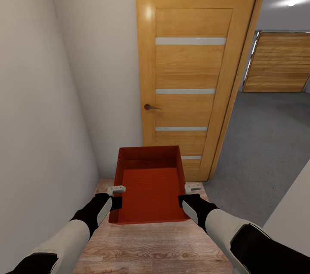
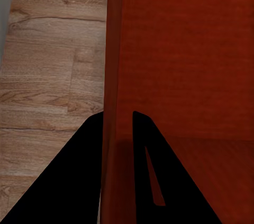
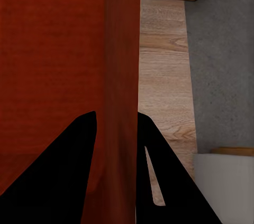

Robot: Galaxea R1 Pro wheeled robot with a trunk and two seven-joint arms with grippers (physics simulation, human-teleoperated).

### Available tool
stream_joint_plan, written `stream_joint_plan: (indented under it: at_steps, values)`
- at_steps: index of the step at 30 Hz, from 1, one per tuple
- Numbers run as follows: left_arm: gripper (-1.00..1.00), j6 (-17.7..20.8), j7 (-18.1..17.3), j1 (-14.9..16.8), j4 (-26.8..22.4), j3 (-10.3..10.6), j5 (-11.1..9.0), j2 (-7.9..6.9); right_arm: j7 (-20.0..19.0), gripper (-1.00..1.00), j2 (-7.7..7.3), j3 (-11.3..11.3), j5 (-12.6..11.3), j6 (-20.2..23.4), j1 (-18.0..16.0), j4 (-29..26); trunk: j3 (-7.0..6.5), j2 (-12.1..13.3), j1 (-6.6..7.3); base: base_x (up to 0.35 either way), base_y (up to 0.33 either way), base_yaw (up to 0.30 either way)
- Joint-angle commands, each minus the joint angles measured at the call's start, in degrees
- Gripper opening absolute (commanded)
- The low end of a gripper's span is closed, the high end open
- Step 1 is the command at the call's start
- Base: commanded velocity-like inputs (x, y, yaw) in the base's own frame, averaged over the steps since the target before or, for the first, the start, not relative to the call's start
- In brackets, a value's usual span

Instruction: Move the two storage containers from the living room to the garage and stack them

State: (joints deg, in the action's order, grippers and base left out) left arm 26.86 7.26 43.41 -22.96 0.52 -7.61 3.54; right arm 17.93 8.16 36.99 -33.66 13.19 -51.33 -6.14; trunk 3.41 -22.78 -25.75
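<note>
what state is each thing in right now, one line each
storage container: empty, level, held off the wood-plank floor between both claws
left claw: shut on the container's left wall
right claw: shut on the container's right wall
wooden door: swung open against the wall
doorway: open onto a grey concrete floor
far panel door: closed
ceiling light: on

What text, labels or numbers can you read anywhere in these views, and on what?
None: no readable text in any view.
The orange-red storage container has plain walls, no label.
The wooden door carries only pale horizontal strips and a handle, no sign.
The far wooden panel door is unmarked.
</note>
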Motion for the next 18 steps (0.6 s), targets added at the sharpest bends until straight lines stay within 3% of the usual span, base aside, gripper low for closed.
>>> stream_joint_plan:
  at_steps: [1,7,18]
  values:
    - [-1.00,0.47,0.74,0.01,0.03,-0.32,0.95,0.59,0.34,-1.00,0.46,-0.25,1.84,0.44,-0.08,-0.36,0.13,-0.14,-0.04,0.000,0.000,0.000]
    - [-1.00,0.47,0.74,0.01,0.04,-0.32,0.95,0.57,0.35,-1.00,0.41,-0.29,1.84,0.44,-0.08,-0.35,0.13,-0.14,-0.04,0.000,0.000,-0.038]
    - [-1.00,0.47,0.74,0.01,0.02,-0.26,1.01,0.51,0.35,-1.00,0.46,-0.26,1.84,0.47,-0.08,-0.35,0.13,-0.14,-0.04,0.000,0.000,-0.255]
